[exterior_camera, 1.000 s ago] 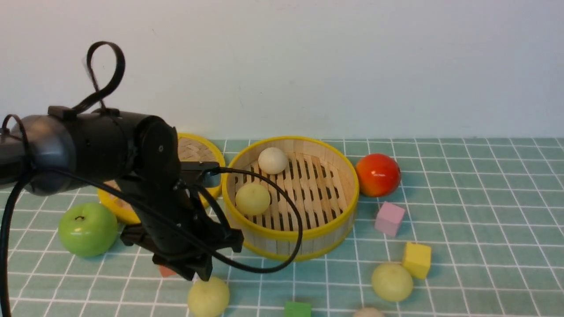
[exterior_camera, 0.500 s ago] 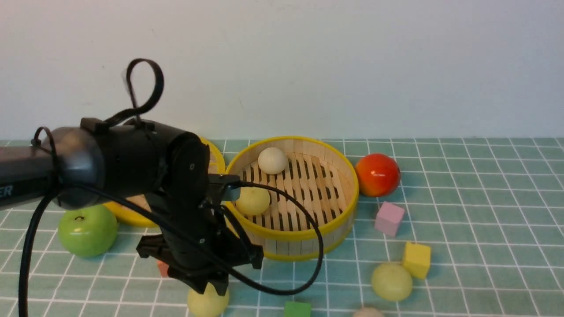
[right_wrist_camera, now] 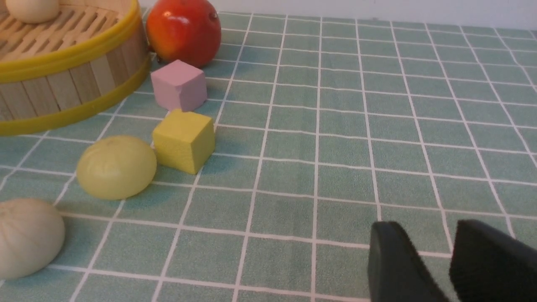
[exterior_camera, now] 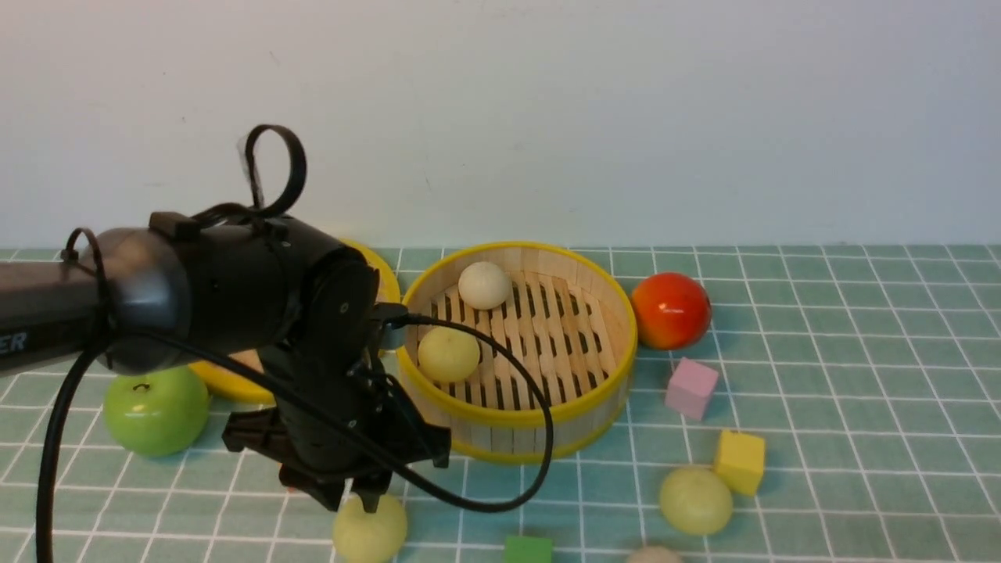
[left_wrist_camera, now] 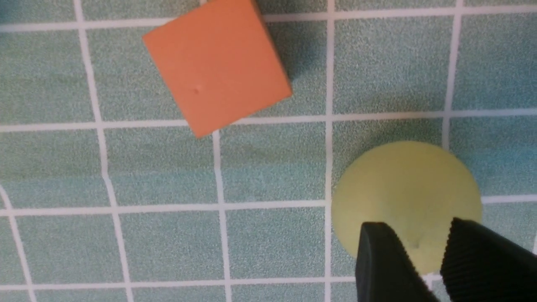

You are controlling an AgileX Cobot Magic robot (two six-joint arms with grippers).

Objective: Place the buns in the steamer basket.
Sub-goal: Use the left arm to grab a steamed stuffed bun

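My left gripper (exterior_camera: 358, 494) hangs pointing down at the near edge of the worktop (exterior_camera: 860, 352), right over a pale yellow-green bun (exterior_camera: 369, 532). In the left wrist view my two fingers (left_wrist_camera: 386, 260) stand slightly apart. The gap is far narrower than the bun beneath them, and nothing is pinched in it. Whether the tips touch the bun's top I cannot tell. An orange cube (left_wrist_camera: 216, 67) lies near that bun, not touching it. My right gripper (right_wrist_camera: 428, 235) sits low over the worktop, well to the right of the buns, its fingers likewise slightly parted and holding nothing.

The steamer basket (exterior_camera: 539, 426) stands upright in the middle. Two buns rest on its slats: an off-white bun (exterior_camera: 485, 285) by the far wall and a yellow-green bun (exterior_camera: 448, 353) by the left wall. Outside it, a third yellow-green bun (exterior_camera: 695, 500) sits just beside a yellow cube (exterior_camera: 739, 461), with a second off-white bun (right_wrist_camera: 25, 237) nearer to me. A pink cube (exterior_camera: 691, 388) and a red fruit (exterior_camera: 671, 310) lie right of the basket. A green apple (exterior_camera: 155, 410) and the lid (exterior_camera: 231, 385) lie to its left.
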